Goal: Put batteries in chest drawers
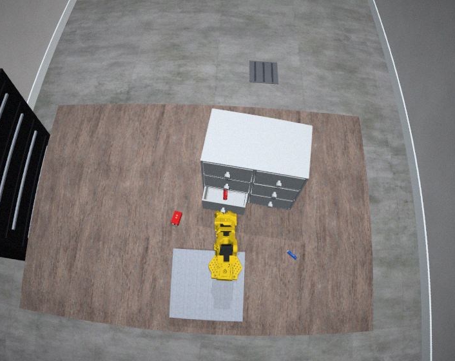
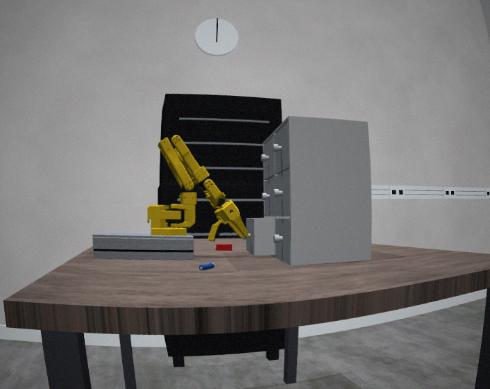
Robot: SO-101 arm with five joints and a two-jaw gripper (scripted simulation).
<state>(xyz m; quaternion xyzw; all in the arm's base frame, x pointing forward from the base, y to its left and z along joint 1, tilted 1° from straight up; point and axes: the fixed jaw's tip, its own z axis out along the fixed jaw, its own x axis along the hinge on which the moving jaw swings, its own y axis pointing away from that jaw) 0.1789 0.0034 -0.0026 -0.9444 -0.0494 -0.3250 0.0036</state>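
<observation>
The white chest (image 1: 256,155) has its bottom-left drawer (image 1: 224,199) pulled out; the other drawers are shut. A red AA battery (image 1: 225,193) lies inside that open drawer. The red nine-volt battery (image 1: 176,217) lies on the table left of the drawer, and it also shows in the side view (image 2: 223,246). My gripper (image 1: 224,214) is right in front of the open drawer's knob (image 1: 222,210). In the side view the gripper (image 2: 230,235) has its jaws apart and empty, with one fingertip at the drawer front (image 2: 259,236).
A small blue cylinder (image 1: 292,254) lies on the table to the right of my base, and shows in the side view (image 2: 205,266). My arm stands on a grey plate (image 1: 207,284). A black cabinet (image 1: 10,163) stands off the table's left edge.
</observation>
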